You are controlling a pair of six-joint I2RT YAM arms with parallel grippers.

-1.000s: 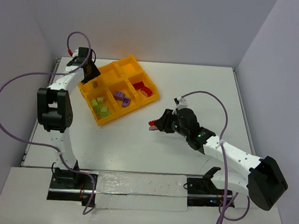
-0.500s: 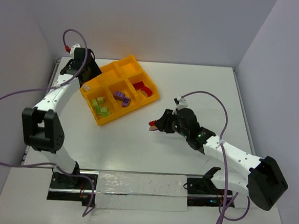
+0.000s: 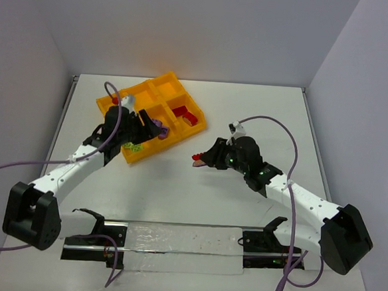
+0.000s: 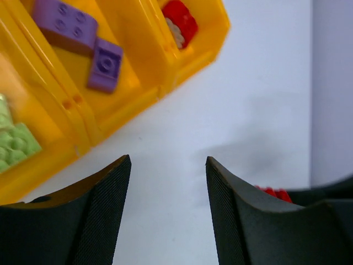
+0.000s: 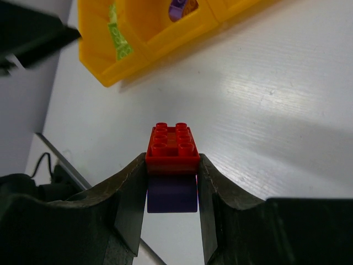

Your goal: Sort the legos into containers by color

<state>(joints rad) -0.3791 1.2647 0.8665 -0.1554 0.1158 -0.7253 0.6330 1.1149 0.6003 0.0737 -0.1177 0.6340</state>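
The orange-yellow tray (image 3: 109,102) sits at the back left. Its near cells hold red legos (image 3: 186,116), purple legos (image 4: 66,25) and yellow-green legos (image 4: 11,143). My right gripper (image 3: 201,161) hovers over the table right of the tray, shut on a red lego (image 5: 172,144) stuck on top of a purple lego (image 5: 172,193). My left gripper (image 3: 158,131) is open and empty over the tray's near edge, pointing toward the right gripper. In the left wrist view its fingers (image 4: 110,210) frame bare table, and the held red lego (image 4: 274,193) peeks past the right finger.
The tray (image 5: 149,33) lies ahead and left of the right gripper. Grey walls stand at the back and both sides. A white strip (image 3: 180,241) and the arm bases line the near edge.
My left arm swung from behind the tray's far left corner down over the tray, its gripper now at the near edge facing right. The right gripper stayed put with its lego cluster.
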